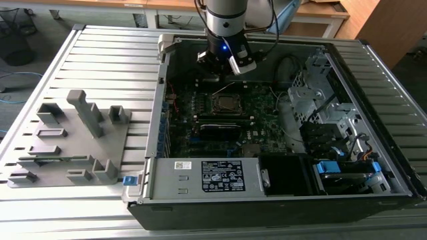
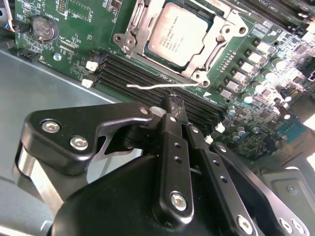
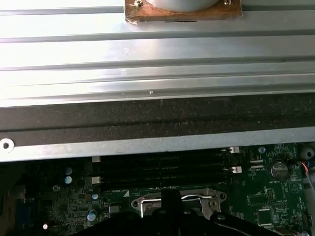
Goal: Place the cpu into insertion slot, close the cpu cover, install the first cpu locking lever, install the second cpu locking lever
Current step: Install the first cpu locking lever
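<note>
With the cpu [image 2: 181, 33] seated in the insertion slot [image 2: 203, 14] beneath the lowered cpu cover [image 2: 139, 34], just ahead of the clenched, empty end effector [image 2: 173, 104], the raised locking lever [image 2: 157, 86] at its tips probably wants 1 steady downward press, then tucking under its hook.

Ribbed metal bench [image 1: 100, 50], wood desk [image 1: 80, 3] behind, blk wire bin [image 1: 13, 40], grey floor [image 1: 50, 27]
</note>
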